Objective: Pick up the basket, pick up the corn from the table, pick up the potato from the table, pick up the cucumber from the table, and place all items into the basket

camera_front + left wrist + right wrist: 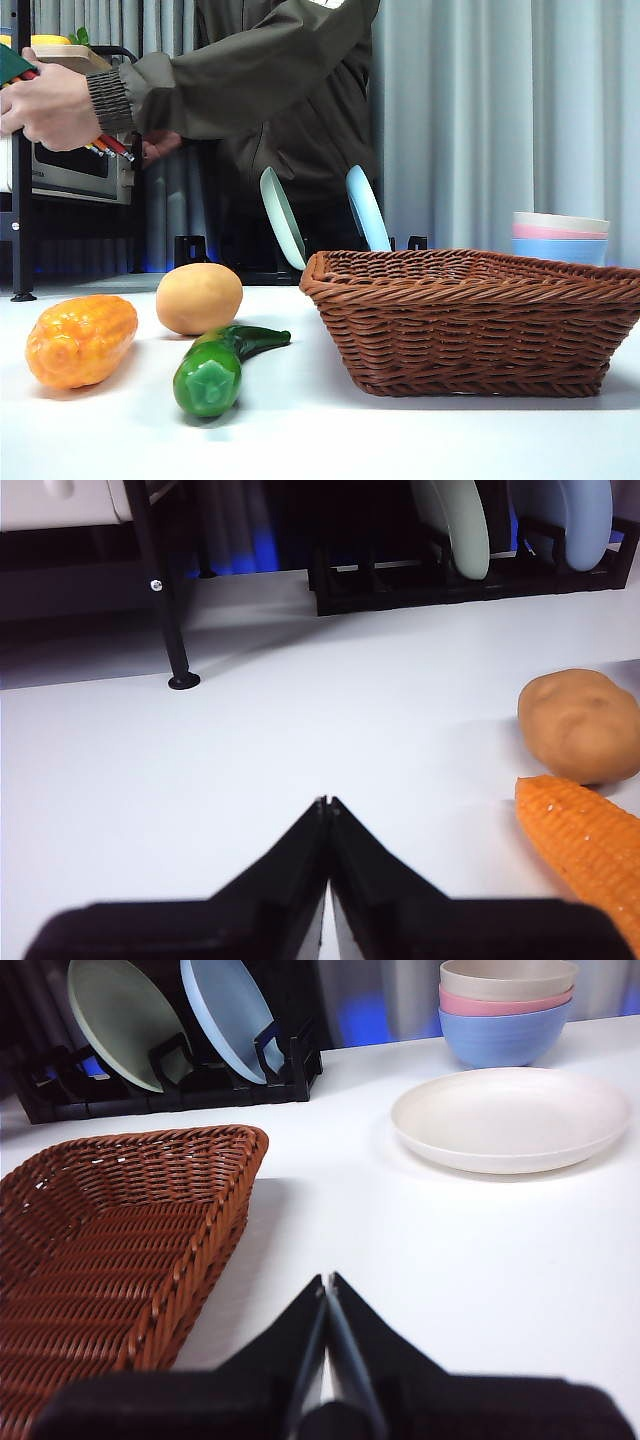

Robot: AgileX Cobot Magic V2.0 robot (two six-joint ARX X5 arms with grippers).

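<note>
The brown wicker basket (480, 315) stands on the white table at the right; the right wrist view shows its corner (120, 1230) empty. To its left lie the bumpy orange corn (82, 340), the tan potato (198, 297) behind it, and the green cucumber (220, 365) pointing toward the camera. In the left wrist view the potato (580, 723) and the corn (590, 845) lie off to one side of my left gripper (326, 802), which is shut over bare table. My right gripper (327, 1280) is shut beside the basket's corner, holding nothing. Neither arm appears in the front view.
A person in a dark jacket (260, 90) stands behind the table with a hand (50, 105) raised at the left. A rack with green and blue plates (170, 1030), stacked bowls (505, 1010), a white plate (510, 1118) and a black shelf leg (175, 630) stand around.
</note>
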